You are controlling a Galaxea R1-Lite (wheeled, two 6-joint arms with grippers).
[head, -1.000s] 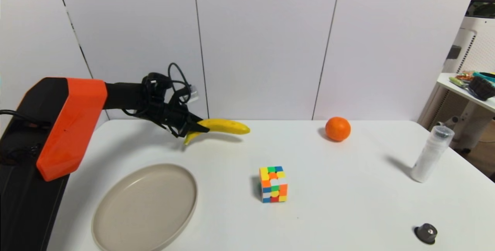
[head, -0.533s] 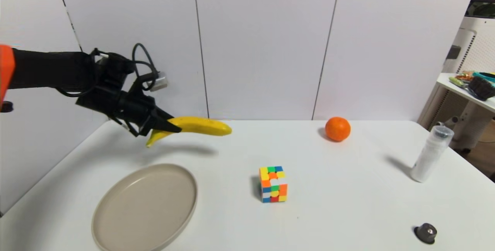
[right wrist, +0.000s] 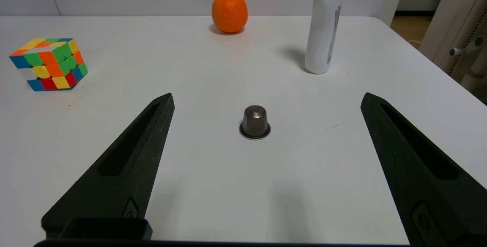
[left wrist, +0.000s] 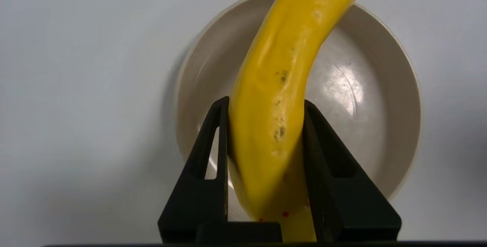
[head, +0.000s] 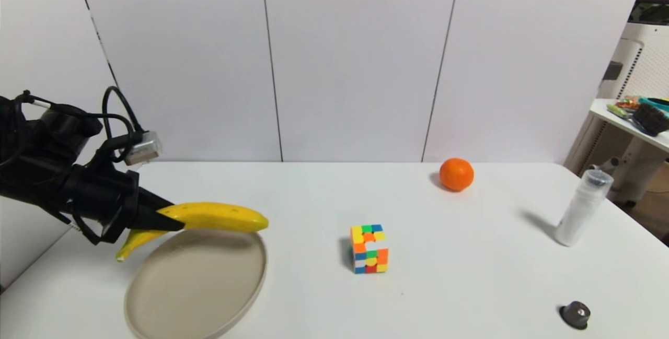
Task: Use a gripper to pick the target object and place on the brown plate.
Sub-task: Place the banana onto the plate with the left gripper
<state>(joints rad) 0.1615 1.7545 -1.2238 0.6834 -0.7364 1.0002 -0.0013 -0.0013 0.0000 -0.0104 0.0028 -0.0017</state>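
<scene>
Banana (head: 209, 217), clamped near its stem end between the left gripper's (head: 162, 218) fingers, hangs above the brown plate (head: 157, 302) directly below the gripper.

Left end effector (head: 164, 217) clamping banana (head: 209, 217), raised over brown plate's (head: 157, 307) far rim, white table (head: 444, 287)

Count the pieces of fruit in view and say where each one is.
2. The banana hangs in the left end effector over the brown plate; the orange sits on the table's far side.
</scene>
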